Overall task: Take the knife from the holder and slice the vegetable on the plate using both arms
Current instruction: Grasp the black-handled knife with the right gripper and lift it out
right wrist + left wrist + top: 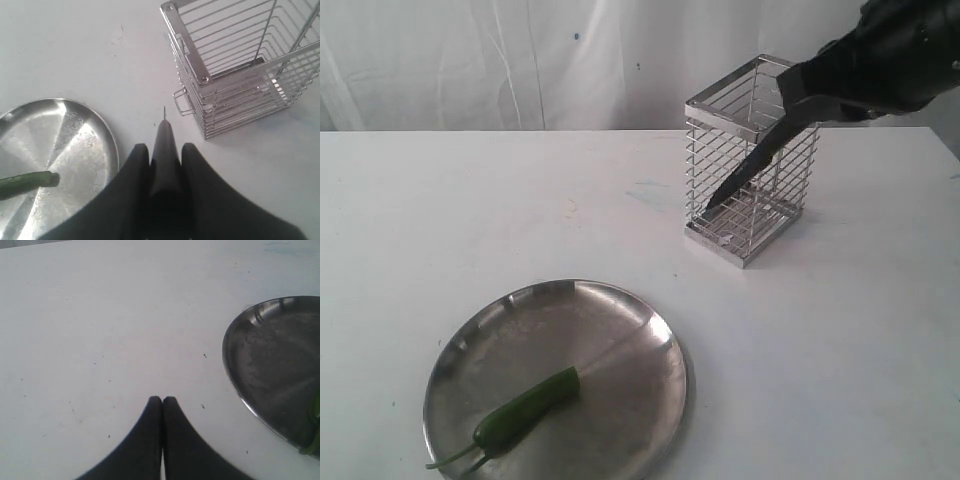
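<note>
One knife [164,150] clamped in right end effector [165,155], beside holder [240,70].

No legible text, label, brand, number or sign was present in any of the three views. The plate [620,330], the holder [752,165] and the table [470,200] carried no markings that could be read.
</note>
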Controlling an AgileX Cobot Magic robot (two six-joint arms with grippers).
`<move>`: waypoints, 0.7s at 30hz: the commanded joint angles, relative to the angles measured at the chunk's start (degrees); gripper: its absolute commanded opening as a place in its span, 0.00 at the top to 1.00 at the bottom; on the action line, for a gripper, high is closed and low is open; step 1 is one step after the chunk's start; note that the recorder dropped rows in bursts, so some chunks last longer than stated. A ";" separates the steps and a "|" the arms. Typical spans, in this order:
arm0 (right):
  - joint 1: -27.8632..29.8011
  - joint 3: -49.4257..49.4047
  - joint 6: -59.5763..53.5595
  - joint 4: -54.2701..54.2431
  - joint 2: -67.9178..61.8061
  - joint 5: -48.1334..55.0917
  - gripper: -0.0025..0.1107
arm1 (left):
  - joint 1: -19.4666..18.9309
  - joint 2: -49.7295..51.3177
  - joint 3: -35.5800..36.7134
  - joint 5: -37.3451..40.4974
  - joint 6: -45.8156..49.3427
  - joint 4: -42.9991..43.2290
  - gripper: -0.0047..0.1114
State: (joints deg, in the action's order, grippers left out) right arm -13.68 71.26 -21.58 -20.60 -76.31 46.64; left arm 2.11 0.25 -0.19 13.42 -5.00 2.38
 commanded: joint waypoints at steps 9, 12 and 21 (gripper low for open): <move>-0.06 -37.69 -17.19 -58.48 27.13 -20.31 0.98 | 0.31 -0.25 0.19 -0.16 0.11 -0.56 0.96; -0.06 -45.64 -32.08 -79.34 27.86 -19.36 0.98 | 0.31 -0.25 0.19 -0.16 0.11 -0.56 0.96; -0.06 -51.97 -33.40 -79.34 26.22 -18.71 0.98 | 0.31 -0.25 0.19 -0.16 0.11 -0.56 0.96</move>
State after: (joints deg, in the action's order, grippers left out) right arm -13.68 20.41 -53.69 -98.84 -49.81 28.07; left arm 2.11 0.25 -0.19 13.42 -5.00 2.38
